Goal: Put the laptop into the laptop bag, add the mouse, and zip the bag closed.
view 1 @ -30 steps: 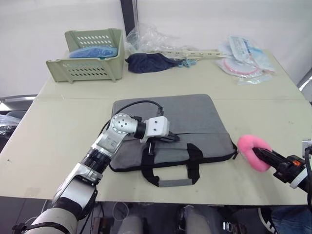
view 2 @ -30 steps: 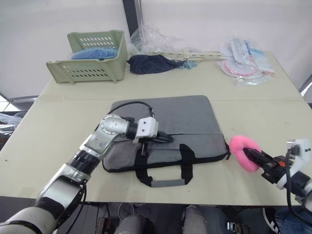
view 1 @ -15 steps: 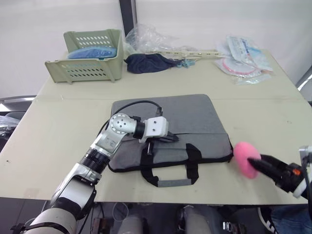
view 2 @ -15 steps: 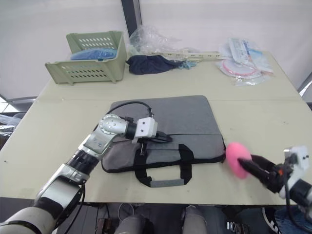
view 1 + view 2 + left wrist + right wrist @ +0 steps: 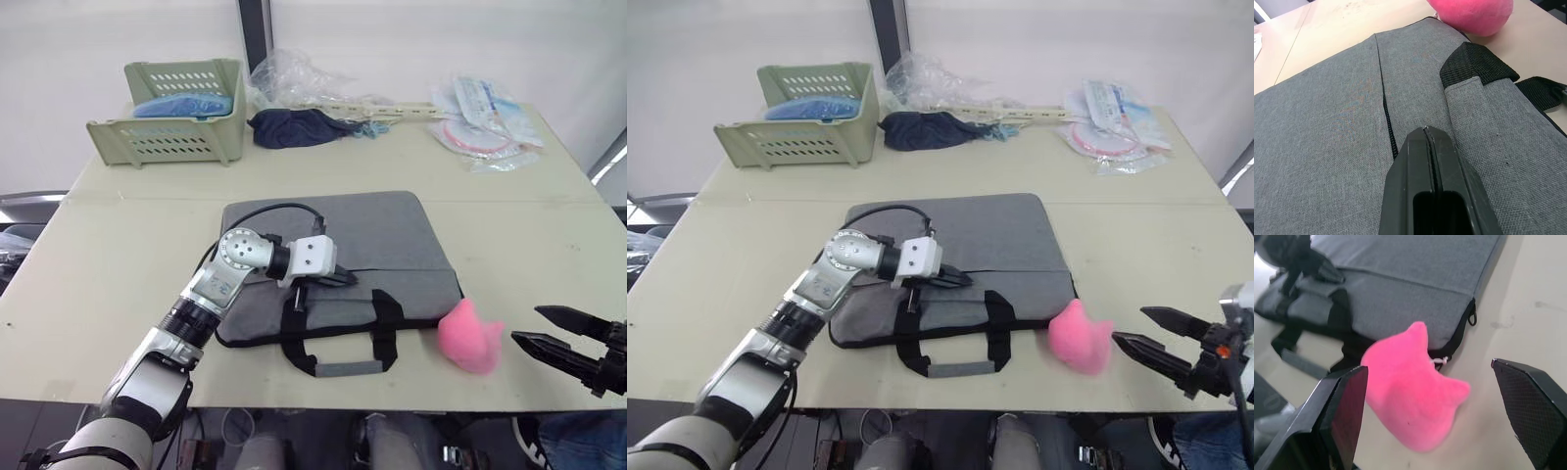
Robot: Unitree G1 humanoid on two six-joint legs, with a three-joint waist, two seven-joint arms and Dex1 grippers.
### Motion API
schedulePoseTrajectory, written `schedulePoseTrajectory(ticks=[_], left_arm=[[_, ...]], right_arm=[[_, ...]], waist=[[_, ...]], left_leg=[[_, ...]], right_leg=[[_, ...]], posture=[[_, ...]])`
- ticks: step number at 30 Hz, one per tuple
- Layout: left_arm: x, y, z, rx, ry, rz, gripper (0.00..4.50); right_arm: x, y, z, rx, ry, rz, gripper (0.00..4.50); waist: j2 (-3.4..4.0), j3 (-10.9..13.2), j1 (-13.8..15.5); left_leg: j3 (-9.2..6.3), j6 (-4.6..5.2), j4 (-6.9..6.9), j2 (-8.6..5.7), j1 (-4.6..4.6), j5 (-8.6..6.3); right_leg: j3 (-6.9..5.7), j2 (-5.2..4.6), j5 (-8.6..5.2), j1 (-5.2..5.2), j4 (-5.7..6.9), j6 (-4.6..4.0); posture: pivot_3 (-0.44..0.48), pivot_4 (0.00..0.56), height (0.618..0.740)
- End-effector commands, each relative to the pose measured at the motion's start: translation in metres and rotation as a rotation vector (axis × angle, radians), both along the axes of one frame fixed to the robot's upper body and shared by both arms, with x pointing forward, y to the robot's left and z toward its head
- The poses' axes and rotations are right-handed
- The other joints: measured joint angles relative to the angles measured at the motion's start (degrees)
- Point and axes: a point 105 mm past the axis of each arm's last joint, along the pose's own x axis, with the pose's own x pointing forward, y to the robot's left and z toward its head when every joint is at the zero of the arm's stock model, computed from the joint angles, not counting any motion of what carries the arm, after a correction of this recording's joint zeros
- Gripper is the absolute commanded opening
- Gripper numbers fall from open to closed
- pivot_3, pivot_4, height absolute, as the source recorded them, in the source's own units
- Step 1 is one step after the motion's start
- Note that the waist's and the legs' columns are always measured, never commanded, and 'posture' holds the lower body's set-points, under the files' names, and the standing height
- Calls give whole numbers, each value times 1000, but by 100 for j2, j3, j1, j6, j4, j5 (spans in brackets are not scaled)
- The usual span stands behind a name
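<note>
Our left fingers (image 5: 1431, 147) press together on the laptop bag (image 5: 372, 235); our right fingers (image 5: 1136, 345) spread wide, pink plush (image 5: 1078, 338) just ahead.

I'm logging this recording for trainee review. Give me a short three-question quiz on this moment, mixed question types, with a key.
1. True or false: the right gripper is shut on the pink plush charm.
2. Multiple choice: where do the left gripper's closed fingers rest? A) in the green basket B) on the laptop bag, by its zipper line C) on the navy cloth bundle
3. Fill in: the pink plush charm lies on the table at the bag's near ______ corner, by the robot's own sides.

Key: 1. False, its fingers are spread and the charm lies clear of them. 2. B. 3. right.
</note>
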Motion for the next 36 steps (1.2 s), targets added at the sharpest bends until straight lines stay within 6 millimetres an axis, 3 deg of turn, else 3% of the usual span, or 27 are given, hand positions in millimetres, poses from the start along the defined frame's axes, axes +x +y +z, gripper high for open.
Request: schedulePoseTrajectory(ticks=[1, 5, 8, 11, 21, 25, 28, 32, 36], left_arm=[[-3, 36, -75, 262, 187, 106, 0], [-2, 37, -75, 262, 187, 110, 0], [-2, 37, -75, 260, 188, 111, 0], [-3, 36, -75, 256, 189, 112, 0], [-2, 33, -73, 250, 189, 114, 0], [-3, 33, -73, 248, 191, 114, 0], [-5, 33, -74, 249, 195, 107, 0], [-6, 32, -75, 250, 195, 106, 0], [-5, 30, -75, 252, 192, 98, 0]], right_arm=[[-1, 26, 14, -63, -102, 66, 4429], [-13, 69, 3, -353, -216, 293, 4429], [-18, 82, -7, -502, -307, 340, 4429], [-16, 78, -23, -639, -343, 318, 4429], [-8, 65, -79, -847, -300, 219, 4429], [5, 43, -85, -947, -305, 88, 4429], [5, 35, -75, -915, -330, 47, 3658], [3, 29, -67, -855, -351, 9, 1836], [11, 32, -36, -425, -377, -142, 129]], waist=[[11, -5, 1], [23, -9, 2], [7, -10, -1], [-16, -8, -4], [-35, -16, -3], [-38, -19, -8], [-37, -20, -4], [-33, -19, -3], [-25, -18, -6]], left_leg=[[0, 0, 0, 0, 0, 0], [1, -2, -10, -2, 1, 0], [1, -5, -13, -4, 0, 1], [2, -9, -14, -7, -1, 3], [2, -7, -17, -5, 1, 6], [1, -5, -18, -7, 1, 8], [0, -3, -18, -6, 0, 9], [0, -2, -24, -5, 1, 10], [-5, 2, -24, -4, 2, 12]], right_leg=[[0, 0, 0, 1, 0, 0], [0, 3, -1, 1, -2, 3], [-2, 6, 0, 2, -7, 5], [-3, 5, 0, 2, -10, 6], [-9, 5, -10, 1, -8, -13], [-9, 2, -12, 1, -9, -16], [-9, 2, -12, 1, -9, -17], [-12, 4, -11, 1, -8, -14], [-14, 2, -11, 2, -6, -15]], posture=[[0, 150, 740], [0, 150, 740], [0, 150, 740], [0, 150, 740], [0, 150, 740], [0, 150, 740], [0, 150, 740], [0, 150, 740], [0, 150, 740]])
